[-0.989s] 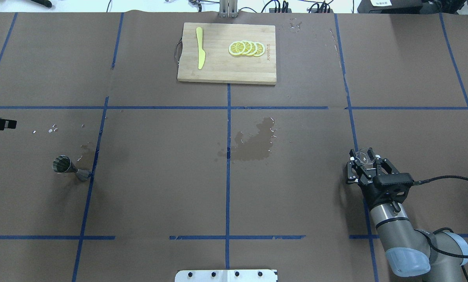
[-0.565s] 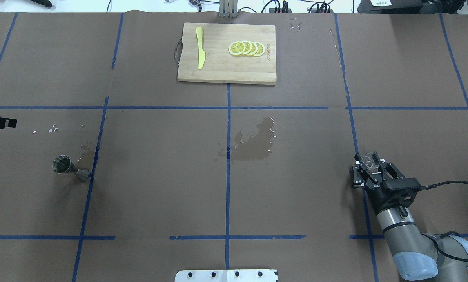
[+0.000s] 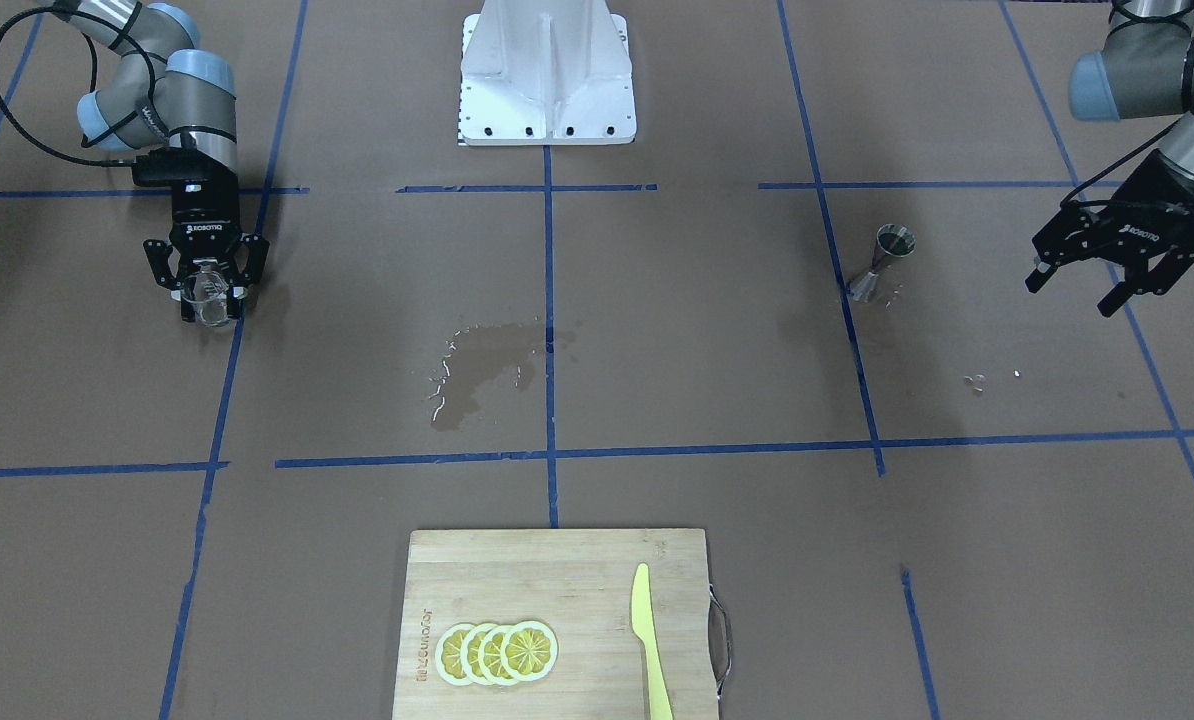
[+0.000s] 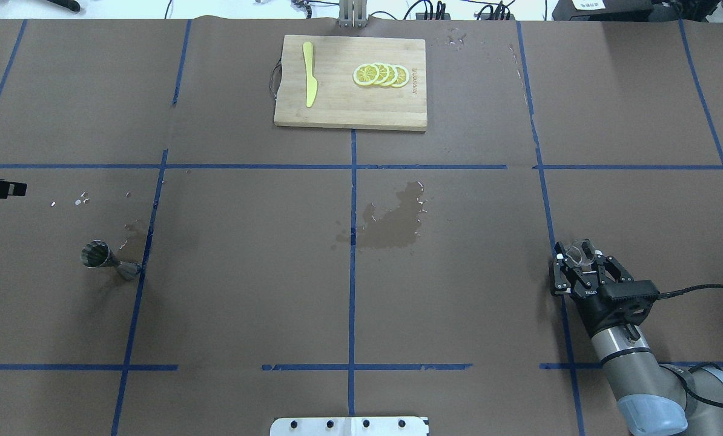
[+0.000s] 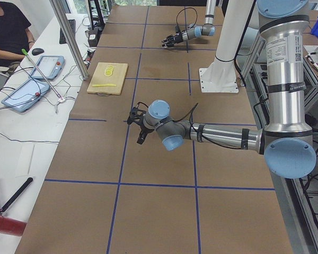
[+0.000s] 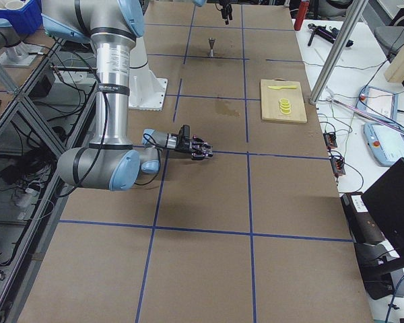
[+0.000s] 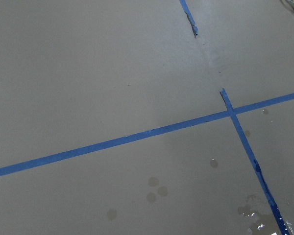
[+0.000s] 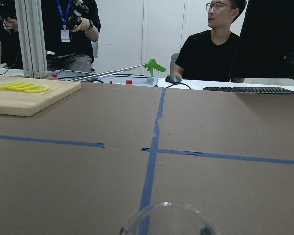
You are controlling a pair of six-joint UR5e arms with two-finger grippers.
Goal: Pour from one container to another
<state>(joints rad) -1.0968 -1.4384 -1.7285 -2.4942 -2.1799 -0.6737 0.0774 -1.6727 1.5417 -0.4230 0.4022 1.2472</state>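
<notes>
Over on the left, the left gripper (image 3: 1075, 288) hangs above the table (image 4: 246, 290) with its fingers spread apart and nothing between them; a little further in, the metal jigger (image 4: 104, 259) stands upright just beside a blue tape line (image 4: 132, 315), well apart from both arms; in the middle of the table a dark wet patch (image 4: 392, 221) spreads across the brown cover; beyond it, at the far edge, a cutting board (image 4: 343, 112) carries a yellow knife (image 4: 309, 74) and a fan of lemon slices (image 4: 381, 75); at the right, the right gripper (image 4: 579, 259) sits low over the table with its fingers clamped on the glass cup (image 4: 579, 252), mouth upward; whether the cup's base touches the table, I cannot tell.
</notes>
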